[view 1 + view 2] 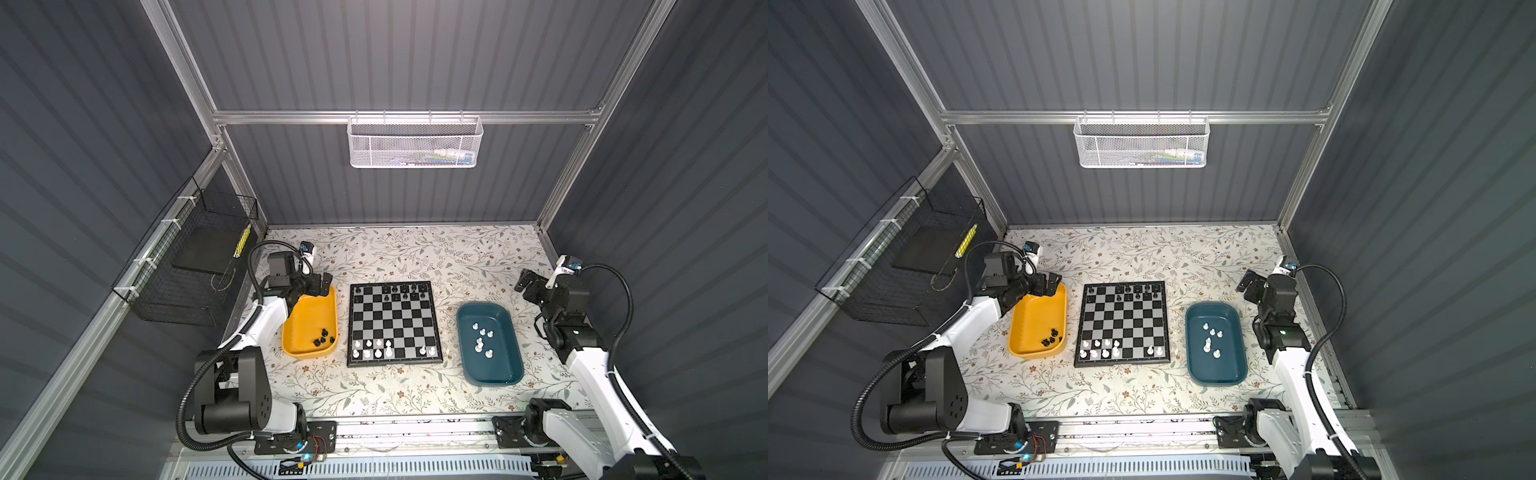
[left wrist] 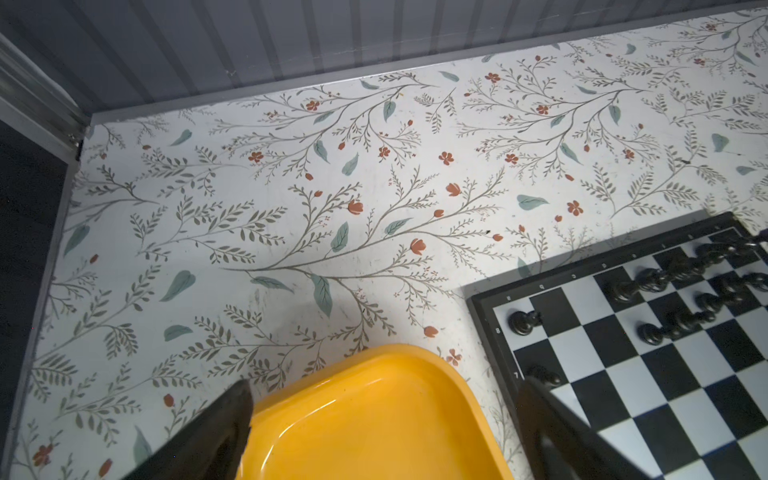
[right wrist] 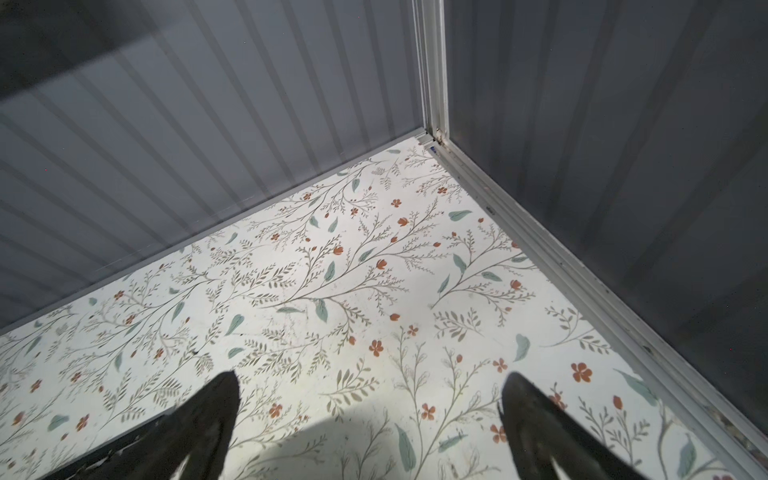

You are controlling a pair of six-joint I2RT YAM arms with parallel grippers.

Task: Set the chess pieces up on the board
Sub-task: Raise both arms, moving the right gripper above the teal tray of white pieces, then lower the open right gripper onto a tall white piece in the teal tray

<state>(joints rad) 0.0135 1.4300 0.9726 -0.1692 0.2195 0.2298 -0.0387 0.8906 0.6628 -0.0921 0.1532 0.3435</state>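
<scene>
Left gripper (image 2: 386,388): jaws wide, empty, over far end of yellow tray (image 1: 309,316). Right gripper (image 3: 372,382): wide, empty, above table (image 3: 332,291). Board (image 1: 395,324): between trays, partly set. Chess pieces (image 1: 378,349): some on board; black ones (image 1: 323,337) loose in yellow tray, white ones (image 1: 482,338) in teal tray (image 1: 490,370). Likely light, stiff, slick, tip-prone; pinch the stem above the base.
</scene>
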